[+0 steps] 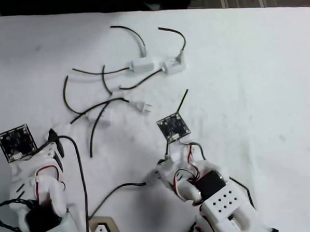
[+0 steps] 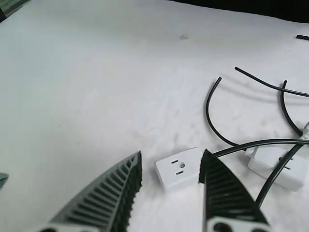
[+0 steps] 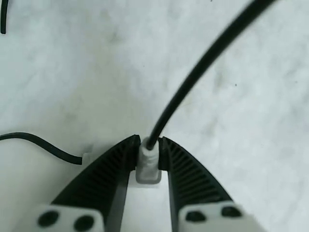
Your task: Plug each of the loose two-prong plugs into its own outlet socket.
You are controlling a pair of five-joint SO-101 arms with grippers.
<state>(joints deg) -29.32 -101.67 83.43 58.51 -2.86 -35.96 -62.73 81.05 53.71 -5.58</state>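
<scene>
The left gripper (image 2: pixel 172 153) sat nearest, low over the white cloth-covered table (image 1: pixel 256 64), to the left and near side of the loose white two-prong plug (image 1: pixel 143 107) lying mid-table. Its black ribbed jaws stood apart, and a small white outlet socket block (image 2: pixel 177 169) lay just ahead between them, probably lined up so it could be steadied for a plug. Looping black cords (image 1: pixel 92 108) crowded the cloth between that socket and the loose plug, leaving little free path there. On the near side of the loose plug, slightly right, the right gripper (image 3: pixel 148 142) was clamped on a second white plug body (image 3: pixel 147 166), its black cord (image 3: pixel 203 67) running out ahead, likely gripped this way for carrying to a socket. Right of the loose plug the cloth lay bare, giving ample room to swing.
</scene>
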